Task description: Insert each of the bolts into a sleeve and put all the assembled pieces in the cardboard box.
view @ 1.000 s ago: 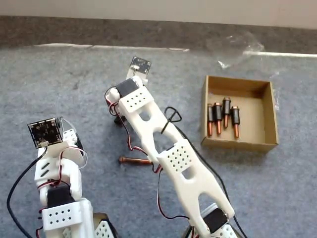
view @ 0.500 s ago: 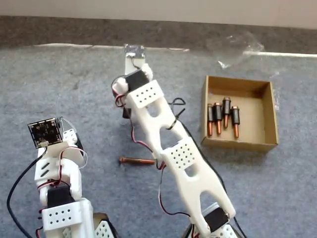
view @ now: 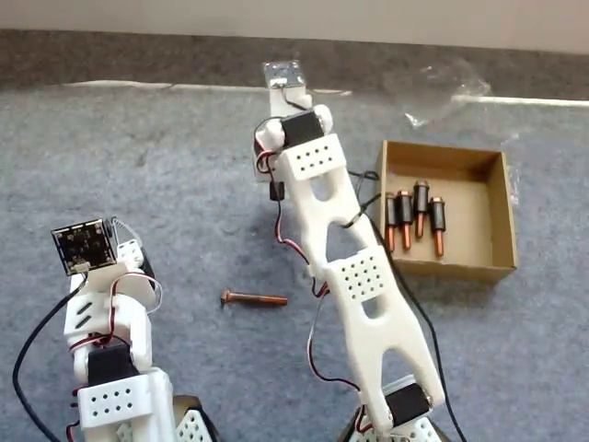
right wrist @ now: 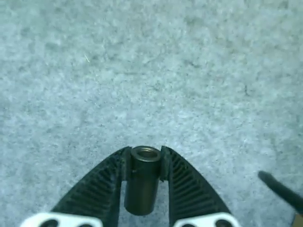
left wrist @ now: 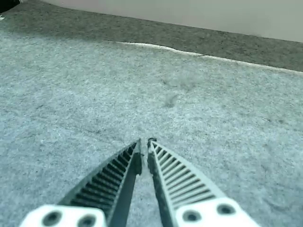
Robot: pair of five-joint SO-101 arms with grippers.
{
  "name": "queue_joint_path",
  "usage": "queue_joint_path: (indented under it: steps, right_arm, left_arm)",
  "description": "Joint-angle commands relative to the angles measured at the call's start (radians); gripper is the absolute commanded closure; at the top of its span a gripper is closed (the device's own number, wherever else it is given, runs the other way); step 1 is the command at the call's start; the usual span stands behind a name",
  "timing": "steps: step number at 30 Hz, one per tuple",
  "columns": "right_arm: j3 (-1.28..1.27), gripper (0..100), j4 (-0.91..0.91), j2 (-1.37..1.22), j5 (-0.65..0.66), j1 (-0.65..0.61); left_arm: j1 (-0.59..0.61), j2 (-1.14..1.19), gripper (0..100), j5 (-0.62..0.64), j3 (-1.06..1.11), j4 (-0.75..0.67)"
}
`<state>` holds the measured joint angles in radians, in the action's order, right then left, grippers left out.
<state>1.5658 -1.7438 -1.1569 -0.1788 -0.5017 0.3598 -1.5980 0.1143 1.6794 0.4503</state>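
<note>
The right arm has swung toward the cardboard box [view: 442,268]. The right gripper [right wrist: 144,163] clamps the sleeve [right wrist: 143,184], long axis across the fingers, bore facing the wrist camera. The bolt [view: 254,298] lies flat on the carpet, head pointing toward the left arm. The left gripper [left wrist: 144,147] is closed.

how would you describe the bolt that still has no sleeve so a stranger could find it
Start at the cardboard box on the grey carpet, then look across the long white arm to the open patch beyond it. The bolt lies flat there, alone. Unlike the four pieces in the box, it is bare copper with no dark sleeve around it.
</note>
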Motion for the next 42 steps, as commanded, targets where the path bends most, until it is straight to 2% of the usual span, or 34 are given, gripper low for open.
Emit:
queue_joint_path:
  steps: [1,5,14,19,25,32,42]
  right_arm:
    - [0.051,99.5,-0.022,0.084,0.015,0.018]
    - [-0.035,99.5,-0.024,0.185,0.015,0.021]
    - [-0.481,99.5,-0.019,0.530,0.015,0.019]
    - [-0.676,99.5,-0.018,0.610,0.018,0.024]
    - [-0.751,99.5,-0.018,0.621,0.175,0.044]
    - [-0.769,99.5,-0.019,0.714,0.175,0.039]
    - [-1.059,99.5,-0.013,1.044,0.180,0.042]
  left_arm:
    - [0.005,0.002,96,-0.008,0.025,0.000]
    - [0.005,0.002,96,-0.008,0.025,0.000]
    - [0.005,0.002,96,-0.008,0.025,0.000]
    - [0.005,0.002,96,-0.008,0.025,0.002]
    - [0.005,0.002,96,-0.008,0.025,0.003]
    - [0.005,0.002,96,-0.008,0.025,0.000]
    - [0.005,0.002,96,-0.008,0.025,0.002]
